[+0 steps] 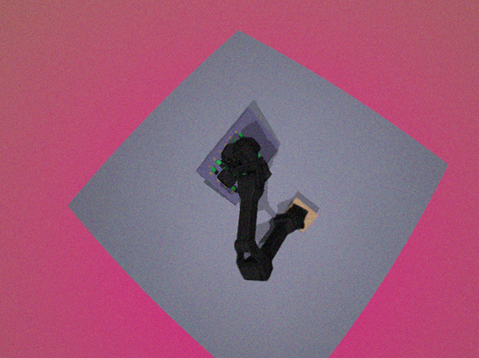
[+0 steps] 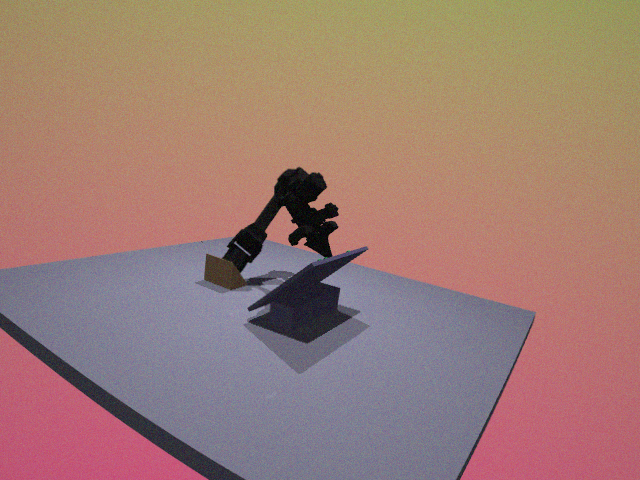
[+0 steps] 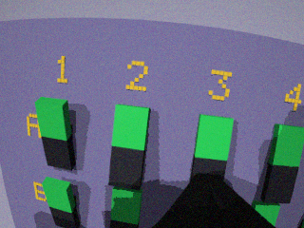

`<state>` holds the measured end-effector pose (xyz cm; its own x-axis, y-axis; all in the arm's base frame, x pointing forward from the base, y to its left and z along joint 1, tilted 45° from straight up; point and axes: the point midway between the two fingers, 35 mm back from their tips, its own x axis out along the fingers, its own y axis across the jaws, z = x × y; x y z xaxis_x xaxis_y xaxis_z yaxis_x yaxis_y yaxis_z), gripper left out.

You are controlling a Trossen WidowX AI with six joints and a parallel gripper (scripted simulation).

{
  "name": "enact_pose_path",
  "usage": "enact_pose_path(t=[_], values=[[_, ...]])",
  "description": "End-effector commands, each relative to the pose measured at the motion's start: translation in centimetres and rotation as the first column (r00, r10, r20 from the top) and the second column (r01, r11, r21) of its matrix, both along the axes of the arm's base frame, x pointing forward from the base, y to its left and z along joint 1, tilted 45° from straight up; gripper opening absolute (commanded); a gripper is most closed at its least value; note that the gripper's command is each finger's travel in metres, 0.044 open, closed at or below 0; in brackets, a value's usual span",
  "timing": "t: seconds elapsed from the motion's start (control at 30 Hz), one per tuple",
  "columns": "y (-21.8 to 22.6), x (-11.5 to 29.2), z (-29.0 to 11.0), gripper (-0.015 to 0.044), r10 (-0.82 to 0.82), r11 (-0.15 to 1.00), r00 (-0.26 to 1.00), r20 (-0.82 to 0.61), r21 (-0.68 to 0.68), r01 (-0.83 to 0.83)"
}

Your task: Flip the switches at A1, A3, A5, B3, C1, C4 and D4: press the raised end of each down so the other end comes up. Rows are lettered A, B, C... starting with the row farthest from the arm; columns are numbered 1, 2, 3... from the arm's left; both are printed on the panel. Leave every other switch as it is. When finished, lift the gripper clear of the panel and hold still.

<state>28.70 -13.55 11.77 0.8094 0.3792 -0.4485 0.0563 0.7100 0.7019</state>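
The purple switch panel (image 3: 171, 45) (image 1: 262, 124) (image 2: 309, 274) stands tilted on a dark block, with yellow row letters and column numbers. Its rocker switches are green on the far half and black on the near half. In the wrist view, A1 (image 3: 53, 128), A2 (image 3: 129, 136), A3 (image 3: 213, 137) and A4 (image 3: 287, 152) show in the top row, with B1 (image 3: 61, 197) and B2 (image 3: 125, 208) below them. My gripper (image 3: 204, 182) (image 2: 323, 252) is shut and empty. Its tip sits at the near black end of A3 and hides the lower switches of column 3.
The arm's tan base block (image 1: 309, 214) (image 2: 221, 271) stands on the grey table (image 1: 358, 179) (image 2: 413, 372) beside the panel. The dark support block (image 2: 305, 308) sits under the panel. The table ends at pink surroundings.
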Motion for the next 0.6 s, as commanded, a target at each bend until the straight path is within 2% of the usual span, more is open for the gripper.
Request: enact_pose_path(t=[0.0,0.57], values=[[-0.04,0.05,-0.12,0.0,-0.004,1.0,1.0,-0.004,-0.001,0.004],[0.05,0.23,-0.22,0.0,-0.004,1.0,1.0,-0.004,-0.001,0.004]])
